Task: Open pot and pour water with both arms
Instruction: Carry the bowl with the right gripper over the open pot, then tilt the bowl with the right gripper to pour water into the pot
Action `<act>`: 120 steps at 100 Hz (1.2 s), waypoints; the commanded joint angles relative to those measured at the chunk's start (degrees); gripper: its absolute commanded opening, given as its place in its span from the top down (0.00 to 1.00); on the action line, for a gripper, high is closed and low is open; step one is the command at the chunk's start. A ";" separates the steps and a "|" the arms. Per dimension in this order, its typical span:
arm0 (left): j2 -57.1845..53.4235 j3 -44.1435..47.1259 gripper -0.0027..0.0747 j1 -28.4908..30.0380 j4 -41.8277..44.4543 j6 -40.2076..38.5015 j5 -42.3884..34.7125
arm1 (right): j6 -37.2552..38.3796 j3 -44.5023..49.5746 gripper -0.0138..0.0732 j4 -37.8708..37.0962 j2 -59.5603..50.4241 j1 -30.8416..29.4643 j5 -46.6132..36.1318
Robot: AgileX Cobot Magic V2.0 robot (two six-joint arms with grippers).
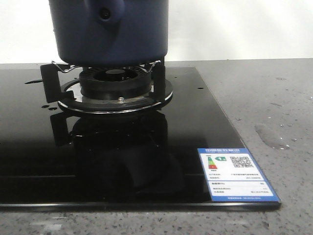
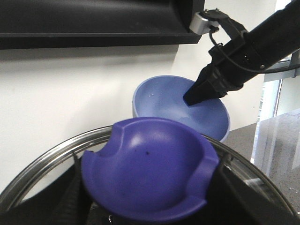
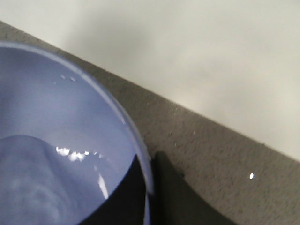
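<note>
The dark navy pot [image 1: 110, 34] stands on the gas burner [image 1: 115, 83], its handle lug [image 1: 105, 12] facing me; neither gripper shows in the front view. My left gripper [image 2: 152, 201] is shut on the purple-blue knob [image 2: 150, 168] of a glass lid with a steel rim [image 2: 42, 164], held up near the wall. Beyond it my right gripper [image 2: 199, 93] pinches the rim of a tilted periwinkle bowl [image 2: 164, 101]. In the right wrist view the bowl [image 3: 56, 140] has its rim between the black fingers [image 3: 126, 197], gripper [image 3: 149, 183] shut. Water [image 3: 70, 152] glistens inside it.
A black glass cooktop [image 1: 98, 161] with an energy label [image 1: 234, 174] carries the burner. Water drops [image 1: 45, 105] lie on the glass and wet smears [image 1: 271, 137] on the grey speckled counter. A dark range hood [image 2: 93, 18] hangs overhead by the white wall.
</note>
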 commanded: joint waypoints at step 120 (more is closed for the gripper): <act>-0.17 -1.89 0.58 -4.95 -1.89 -0.49 -8.35 | 11.32 0.60 0.89 -46.59 -2.00 14.59 -5.31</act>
